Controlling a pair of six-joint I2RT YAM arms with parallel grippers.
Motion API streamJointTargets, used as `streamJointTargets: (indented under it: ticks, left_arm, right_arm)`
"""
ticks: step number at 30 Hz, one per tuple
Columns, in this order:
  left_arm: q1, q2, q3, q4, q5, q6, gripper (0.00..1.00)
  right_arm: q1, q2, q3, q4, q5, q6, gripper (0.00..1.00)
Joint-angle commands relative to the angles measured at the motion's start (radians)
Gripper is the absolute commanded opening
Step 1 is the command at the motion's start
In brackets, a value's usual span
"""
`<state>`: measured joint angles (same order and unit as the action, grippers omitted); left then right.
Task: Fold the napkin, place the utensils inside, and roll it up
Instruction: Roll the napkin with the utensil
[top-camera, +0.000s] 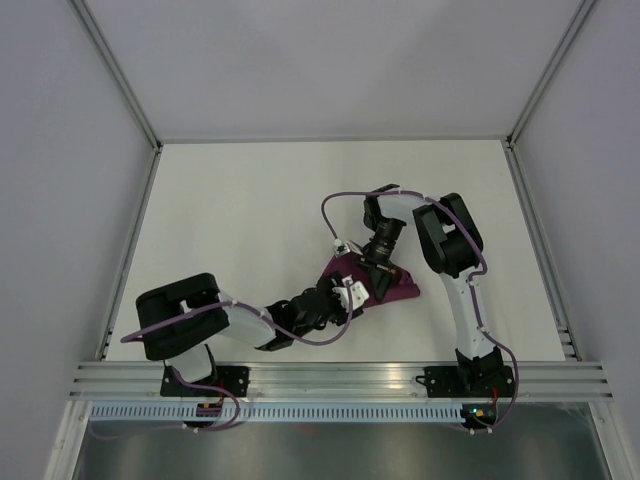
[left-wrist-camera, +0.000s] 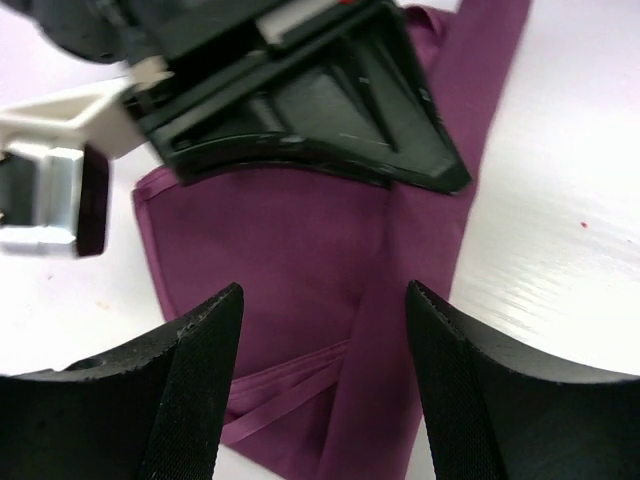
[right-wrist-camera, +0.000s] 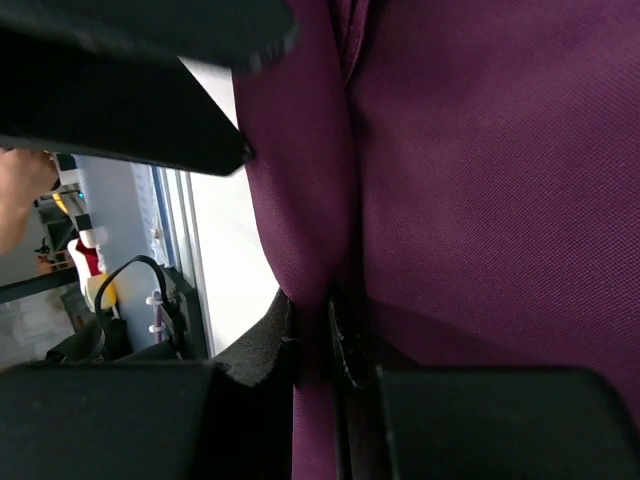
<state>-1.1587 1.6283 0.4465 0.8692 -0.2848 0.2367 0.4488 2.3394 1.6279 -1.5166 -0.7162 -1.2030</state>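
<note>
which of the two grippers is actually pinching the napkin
The right gripper: its fingers are closed on a fold of the purple napkin. The left gripper hangs over the cloth with its jaws apart, gripping nothing.

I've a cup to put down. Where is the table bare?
Bare: the back left of the table. Crowded: front centre, where the left gripper and right gripper meet at the napkin.

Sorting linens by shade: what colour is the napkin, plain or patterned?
Plain dark magenta-purple; the napkin shows best in the left wrist view.
</note>
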Motion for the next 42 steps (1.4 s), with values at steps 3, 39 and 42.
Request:
streamJointTargets:
  ticks: [3,39,42]
  left_arm:
    - [-0.048,0.077,0.073,0.008,0.065,0.127,0.72]
    - [-0.047,0.274,0.135,-0.053,0.154,-0.02,0.02]
    - [-0.01,0.272,0.129,-0.064,0.229,-0.092,0.02]
  right_arm:
    - [-0.009,0.063,-0.008,0.205,0.133,-0.04,0.08]
    - [-0.045,0.003,-0.023,0.236,0.063,0.01,0.31]
    - [-0.058,-0.069,-0.019,0.257,0.025,0.032,0.4]
